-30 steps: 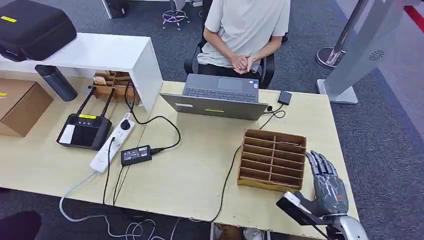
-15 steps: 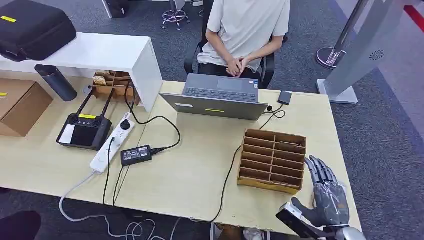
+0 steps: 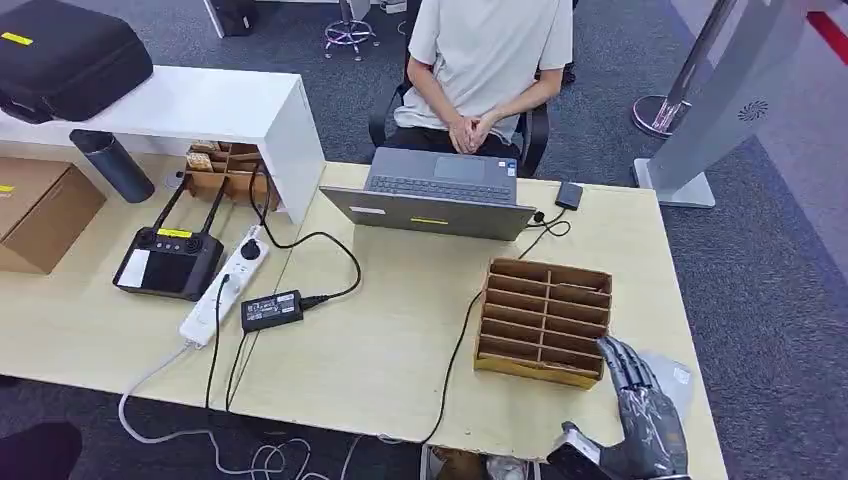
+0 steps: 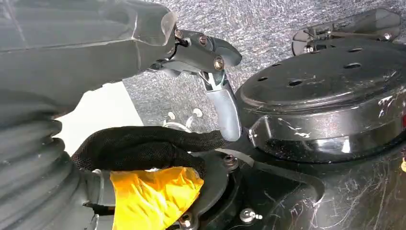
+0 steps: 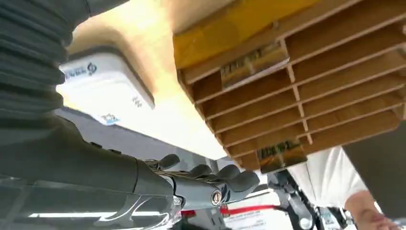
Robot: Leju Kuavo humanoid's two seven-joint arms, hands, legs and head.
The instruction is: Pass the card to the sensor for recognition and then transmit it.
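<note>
While the right robot hand point(image 3: 648, 425) hovers empty, fingers spread, lower right of frame, the slotted card rack point(image 3: 545, 320) sits just up-left. A couple of cards stand in slots, edges facing it.

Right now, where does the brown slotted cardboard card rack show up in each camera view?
Head view: the brown slotted cardboard card rack stands on the table's right side, just beyond the right hand.
Right wrist view: its slots are seen close up, turned.
Left wrist view: not in it.
Shared landmark: the pale wooden table.
</note>
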